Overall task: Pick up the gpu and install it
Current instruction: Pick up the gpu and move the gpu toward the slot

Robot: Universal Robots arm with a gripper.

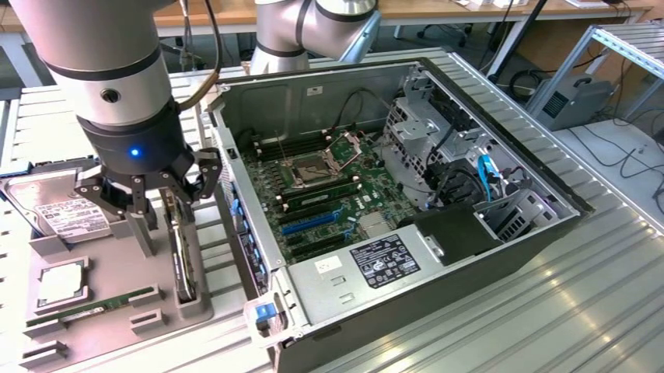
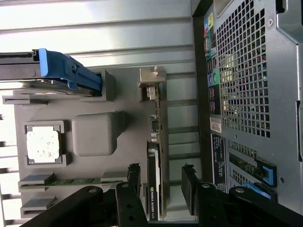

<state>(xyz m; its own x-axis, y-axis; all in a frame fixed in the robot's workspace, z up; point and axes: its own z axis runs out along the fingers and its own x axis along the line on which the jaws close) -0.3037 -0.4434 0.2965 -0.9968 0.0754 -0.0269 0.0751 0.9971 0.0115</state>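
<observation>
Gripper (image 2: 161,172) points down, jaws part open, gpu (image 2: 161,127) between them.

Matt black gpu (image 1: 185,263) with silvery metal bracket (image 2: 151,78), matt grey plastic tray (image 1: 99,260), bare sheet-metal computer case (image 1: 322,281), shiny ribbed metal table (image 1: 550,311)

Exterior view: you find the parts tray (image 1: 117,268) at lower left and the computer case (image 1: 264,105) just to its right, across the centre. On the tray, the hard drive (image 1: 57,214) lies upper left, the processor (image 1: 61,284) below it, and the memory stick (image 1: 92,308) lowest. The gpu (image 1: 185,260) stands on edge along the tray's right side, between the spread fingers of the gripper (image 1: 166,198).
</observation>
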